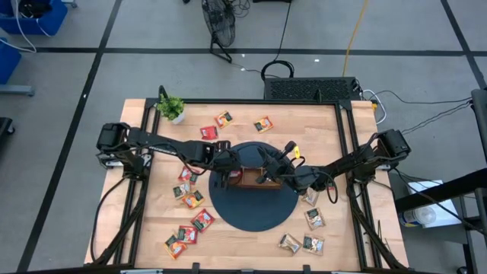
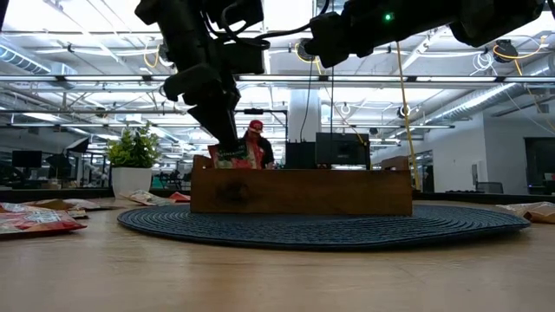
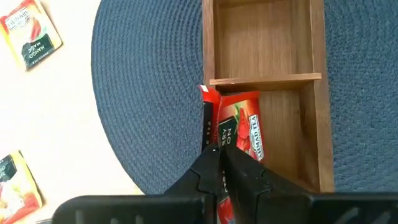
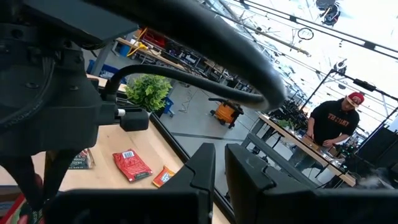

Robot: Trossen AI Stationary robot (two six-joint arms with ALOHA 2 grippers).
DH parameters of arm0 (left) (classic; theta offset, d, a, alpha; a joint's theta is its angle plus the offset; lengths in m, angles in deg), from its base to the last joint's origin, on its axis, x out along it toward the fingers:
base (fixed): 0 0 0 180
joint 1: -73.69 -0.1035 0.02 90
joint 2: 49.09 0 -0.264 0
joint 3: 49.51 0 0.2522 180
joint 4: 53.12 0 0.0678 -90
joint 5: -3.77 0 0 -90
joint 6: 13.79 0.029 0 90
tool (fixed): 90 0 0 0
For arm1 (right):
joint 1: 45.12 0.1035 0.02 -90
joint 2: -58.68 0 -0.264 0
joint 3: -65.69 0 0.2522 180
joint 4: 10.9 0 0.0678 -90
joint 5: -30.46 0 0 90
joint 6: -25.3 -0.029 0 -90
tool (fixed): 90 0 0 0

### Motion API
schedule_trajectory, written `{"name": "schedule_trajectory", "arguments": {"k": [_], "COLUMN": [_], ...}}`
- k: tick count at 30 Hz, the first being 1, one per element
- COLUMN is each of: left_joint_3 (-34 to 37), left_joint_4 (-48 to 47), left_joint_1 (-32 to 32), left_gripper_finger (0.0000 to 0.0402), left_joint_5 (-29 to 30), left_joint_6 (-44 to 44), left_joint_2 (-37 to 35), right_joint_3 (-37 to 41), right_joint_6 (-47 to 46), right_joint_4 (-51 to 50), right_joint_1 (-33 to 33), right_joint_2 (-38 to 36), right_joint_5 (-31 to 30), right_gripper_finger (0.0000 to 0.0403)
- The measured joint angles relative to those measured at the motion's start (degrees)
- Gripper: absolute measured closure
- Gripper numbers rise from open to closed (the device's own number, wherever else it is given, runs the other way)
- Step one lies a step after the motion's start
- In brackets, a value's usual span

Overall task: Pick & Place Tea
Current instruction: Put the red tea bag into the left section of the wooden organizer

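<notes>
The left hand [image 3: 219, 163] hangs over the end compartment of the wooden tray [image 3: 318, 124], its fingers pinched across the middle of a red tea sachet [image 3: 244, 130]. The sachet sits partly inside that compartment, with one corner riding up against the tray's side wall rather than lying flat on the floor. In the low view the same left hand [image 2: 227, 149] reaches just behind the tray's near wall [image 2: 302, 192].

The main risk, as I judge it, is that corner: if the fingers part while the sachet leans on the wall, it may tip outward onto the blue round mat [image 1: 228, 213] instead of dropping in. A thin foil packet could also cling to one finger and be dragged back out when the arm lifts.

The right hand [image 4: 219, 163] waits above the middle of the tray, fingers nearly together and holding nothing that I can see. The two arms are close over the tray, so a careless retreat by either could brush the other.

Many sachets lie scattered on the desk [image 1: 251, 247], among them orange ones [image 1: 192, 199] near the mat's edge.
</notes>
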Motion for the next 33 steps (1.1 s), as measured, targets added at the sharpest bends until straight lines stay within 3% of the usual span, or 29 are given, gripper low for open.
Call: {"name": "schedule_trajectory", "arguments": {"k": [10, 12, 16, 18, 24, 30, 33], "left_joint_3": [0.0, -0.9, -1.3, -1.1, 0.5, 0.5, 0.6], "left_joint_4": [-2.1, -6.4, -13.7, -14.0, -14.0, -15.4, -15.6], "left_joint_1": [0.0, 0.0, -1.9, -4.6, -18.4, -28.8, -31.9], "left_gripper_finger": [0.0257, 0.0239, 0.0220, 0.0218, 0.0217, 0.0217, 0.0217], "left_joint_5": [1.5, 5.4, 18.9, 21.5, 6.3, -4.8, -6.7], "left_joint_6": [1.2, 2.2, -1.8, -3.9, -3.4, -2.5, -1.4], "left_joint_2": [-1.2, -2.8, -7.4, -9.7, -10.8, -6.9, -4.0], "right_joint_3": [0.0, 0.0, 0.0, 0.0, 0.0, 0.0, 0.0], "right_joint_6": [0.1, 0.3, 0.8, 1.4, 2.2, 2.1, 2.1], "right_joint_4": [0.0, 0.0, 0.0, 0.0, -0.1, -3.1, -3.5], "right_joint_1": [0.0, 0.0, 0.0, 0.0, 0.0, 0.0, 0.0], "right_joint_2": [0.0, 0.0, 0.0, 0.0, 0.0, 0.0, 0.0], "right_joint_5": [0.0, 0.0, 0.0, 0.1, 0.1, 0.1, 0.1], "right_gripper_finger": [0.0374, 0.0374, 0.0374, 0.0374, 0.0374, 0.0374, 0.0374]}}
